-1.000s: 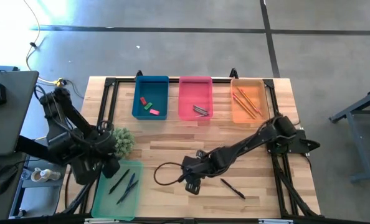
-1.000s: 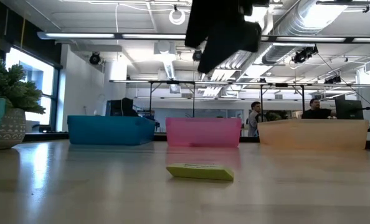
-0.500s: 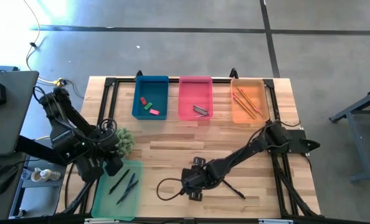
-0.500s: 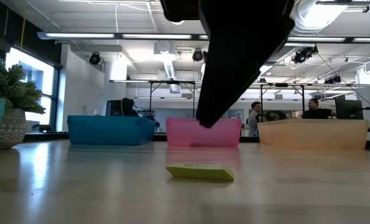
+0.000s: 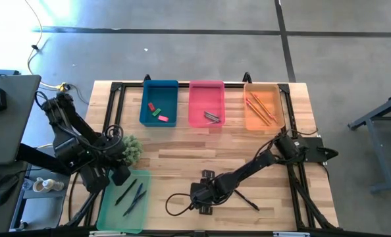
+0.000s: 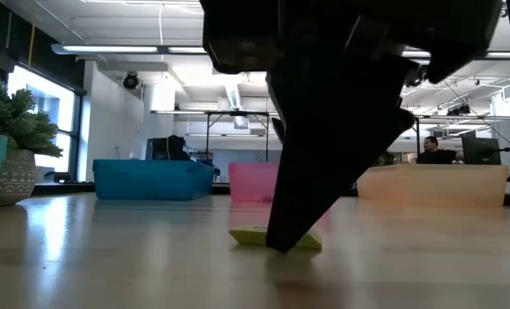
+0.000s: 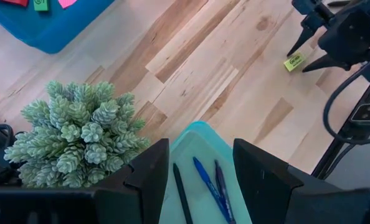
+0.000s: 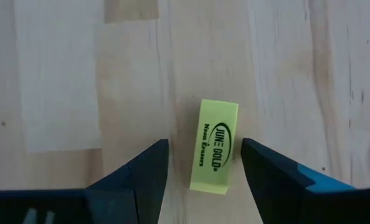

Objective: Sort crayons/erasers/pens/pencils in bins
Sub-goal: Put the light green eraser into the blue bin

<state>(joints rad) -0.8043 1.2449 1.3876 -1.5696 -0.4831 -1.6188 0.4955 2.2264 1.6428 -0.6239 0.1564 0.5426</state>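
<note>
1. At the left edge of the wooden table [image 5: 176, 161], the left gripper [image 5: 120, 174] waits above the near left corner, its fingers spread apart and holding nothing, just beside a small spiky green plant [image 5: 130, 149].
2. Below it sits the mint green bin [image 5: 106, 209], with three pens [image 5: 132, 196] lying inside.
3. Along the far edge, left to right: a dark blue bin [image 5: 145, 112] holding pink, red and green erasers [image 5: 158, 114]; a pink bin [image 5: 197, 112] holding short grey crayons [image 5: 212, 117]; an orange bin [image 5: 251, 120] holding pencils [image 5: 261, 108].
4. Near the front centre, the right gripper [image 8: 203, 165] is lowered to the tabletop, its fingers wide apart on either side of a yellow eraser [image 8: 214, 145] that lies flat; they seem not to touch it, though the view is tight.
5. Just right of that gripper, one dark pen [image 5: 246, 199] lies loose on the table.
</note>
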